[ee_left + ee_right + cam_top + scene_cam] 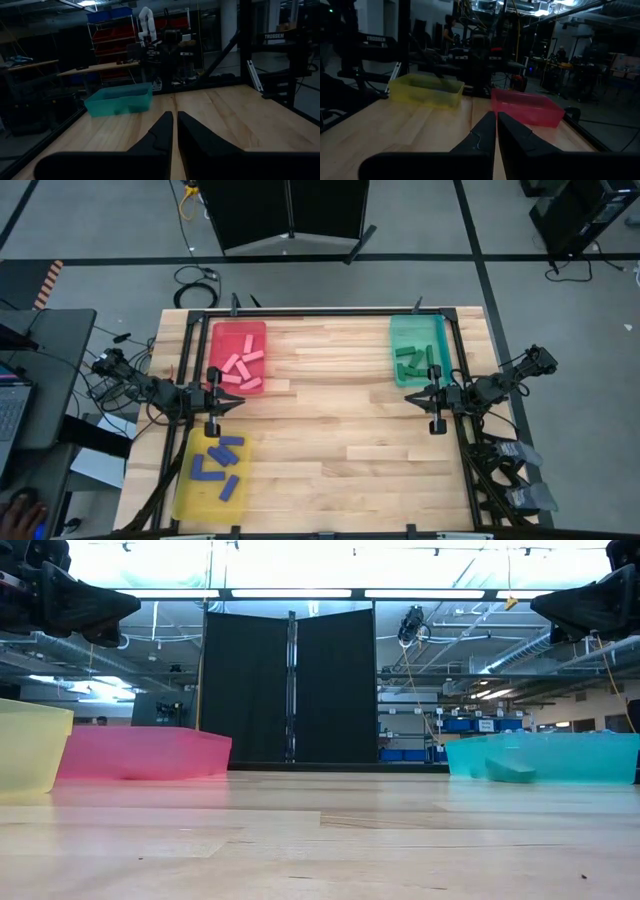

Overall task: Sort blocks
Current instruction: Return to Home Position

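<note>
You have both claws drawn narrow, fingers almost touching and nothing held. The left claw (236,402) hangs over the pale wooden plank table (340,440), and the right claw (412,396) faces it from well apart across the bare middle. No loose bar shows between them, so I judge there is nothing for you to reach for. The small pink bars (240,368) lie at mixed angles in the translucent red plastic tray (238,326) just beyond the left claw. The blue bars (218,460), also at mixed angles, sit in the yellow plastic tray (190,498) just on its near side. The green bars (410,364) rest in the teal plastic tray (415,320) just beyond the right claw. The left arm is nearer pink and blue, the right nearer green. Mind the tray walls flanking the left claw; drawing each arm straight back looks clear.
</note>
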